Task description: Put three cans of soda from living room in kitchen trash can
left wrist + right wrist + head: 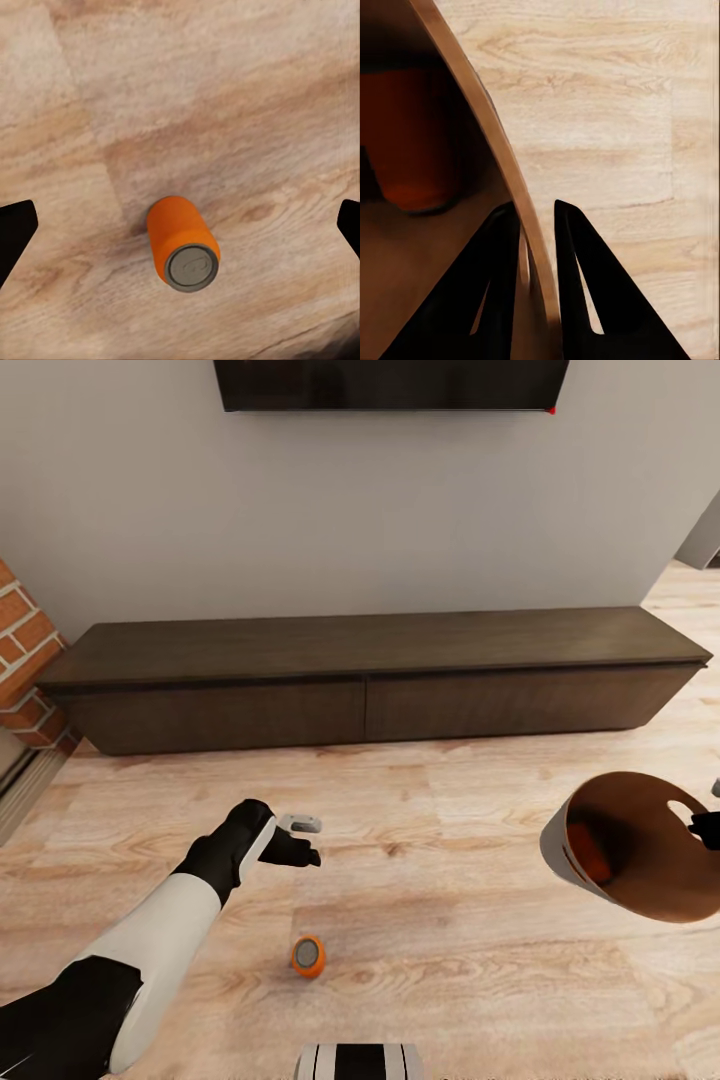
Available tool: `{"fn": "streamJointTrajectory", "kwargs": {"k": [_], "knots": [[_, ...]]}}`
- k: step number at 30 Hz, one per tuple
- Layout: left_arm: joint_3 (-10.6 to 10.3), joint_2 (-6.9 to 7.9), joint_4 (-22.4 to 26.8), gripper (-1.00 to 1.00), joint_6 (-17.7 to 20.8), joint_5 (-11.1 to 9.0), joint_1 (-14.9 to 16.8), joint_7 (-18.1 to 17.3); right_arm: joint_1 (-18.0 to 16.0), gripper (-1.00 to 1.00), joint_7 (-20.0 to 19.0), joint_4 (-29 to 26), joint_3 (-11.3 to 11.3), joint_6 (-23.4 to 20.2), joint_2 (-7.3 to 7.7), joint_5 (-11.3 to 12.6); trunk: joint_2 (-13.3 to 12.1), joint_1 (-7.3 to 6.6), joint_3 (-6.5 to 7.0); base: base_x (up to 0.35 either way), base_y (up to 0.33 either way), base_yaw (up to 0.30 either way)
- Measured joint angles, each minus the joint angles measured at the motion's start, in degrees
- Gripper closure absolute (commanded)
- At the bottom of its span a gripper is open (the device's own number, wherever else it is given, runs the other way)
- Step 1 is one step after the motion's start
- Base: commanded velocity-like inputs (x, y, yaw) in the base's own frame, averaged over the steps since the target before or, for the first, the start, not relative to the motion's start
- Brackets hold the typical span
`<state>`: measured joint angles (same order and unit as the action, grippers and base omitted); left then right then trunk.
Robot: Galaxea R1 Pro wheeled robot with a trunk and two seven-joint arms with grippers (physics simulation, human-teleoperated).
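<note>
Left gripper [180,225] hangs wide open and empty above the orange can [308,955] on the floor, poised to grasp, while the right gripper [537,240] pinches the tilted trash can [560,845] rim, holding it ready with an orange can inside [590,857].

Soda can [308,956] on floor [450,960], left of bin [640,845].

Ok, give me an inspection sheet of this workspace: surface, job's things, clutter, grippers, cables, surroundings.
Surface: light wood floor.
Job's things: orange soda can standing on the floor; another orange can inside the tilted bin.
Clutter: nothing seen.
Grippers: left gripper open above the floor can; right gripper shut on the bin's rim.
Cables: nothing seen.
Surroundings: long dark cabinet, wall TV, brick fireplace.
</note>
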<state>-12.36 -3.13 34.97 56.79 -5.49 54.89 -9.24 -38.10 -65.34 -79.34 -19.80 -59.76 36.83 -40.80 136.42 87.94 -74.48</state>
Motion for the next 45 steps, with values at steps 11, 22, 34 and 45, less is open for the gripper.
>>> {"fn": "streamJointTrajectory", "kwargs": {"k": [11, 22, 34, 45], "knots": [[-0.5, -0.10, -0.1, -1.00, -1.7, 0.4, -0.2, 0.1, -5.5, 1.00, -8.6, -0.3, 1.3, 0.0, 4.52, -7.0, 2.0, 1.09, -1.80, 0.000, 0.000, 0.000], [-0.6, 0.00, -0.4, -1.00, -1.9, 0.5, -0.5, 0.0, -11.5, 1.00, -22.4, -0.4, 1.5, 0.1, 4.75, -23.0, 6.4, 3.52, -4.74, 0.000, 0.000, 0.000], [-0.7, 0.05, -2.2, -1.00, -1.9, 0.5, -0.4, 0.1, -14.3, 1.00, -24.1, -0.4, 2.3, 0.1, 4.81, -26.9, 7.0, 4.03, -8.40, 0.000, 0.000, 0.000], [-0.7, -0.05, -3.0, -1.00, -1.9, 0.5, -0.5, 0.1, -14.5, 1.00, -24.2, -0.4, 2.4, 0.1, 4.74, -27.0, 7.1, 4.25, -11.36, 0.000, 0.000, 0.000]]}}
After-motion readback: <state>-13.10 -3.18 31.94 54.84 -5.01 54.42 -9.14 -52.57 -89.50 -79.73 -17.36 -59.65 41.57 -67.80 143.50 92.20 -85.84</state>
